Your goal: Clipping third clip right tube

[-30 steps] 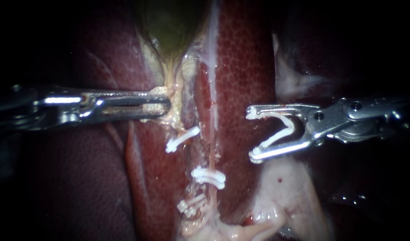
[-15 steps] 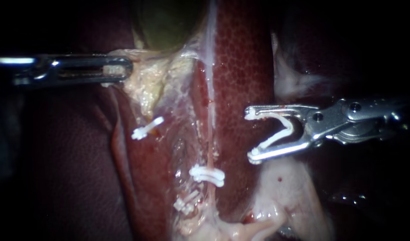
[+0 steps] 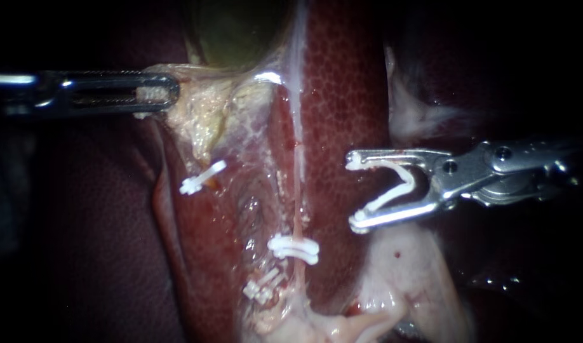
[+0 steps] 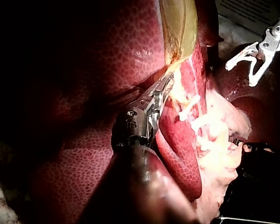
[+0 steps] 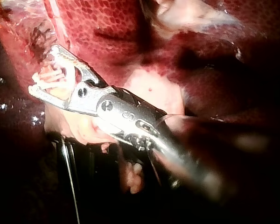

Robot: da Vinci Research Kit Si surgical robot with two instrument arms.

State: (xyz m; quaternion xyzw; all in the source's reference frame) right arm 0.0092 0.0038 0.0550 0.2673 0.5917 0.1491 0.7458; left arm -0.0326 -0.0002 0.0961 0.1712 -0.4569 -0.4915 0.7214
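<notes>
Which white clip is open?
The clip held by the right instrument: spread in a V. The other five lie closed.

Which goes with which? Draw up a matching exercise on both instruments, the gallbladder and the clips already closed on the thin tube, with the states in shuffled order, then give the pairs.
Things:
1. left instrument
2. right instrument
3. gallbladder
4. closed clips

States:
A. olive green, at the upper edge of the endoscope view
B. clamped across the thin tube
C. jaws hold an open clip, apart from the tube
D. jaws shut on pale tissue just below the gallbladder

Pairs: 1-D, 2-C, 3-A, 4-B.
</notes>
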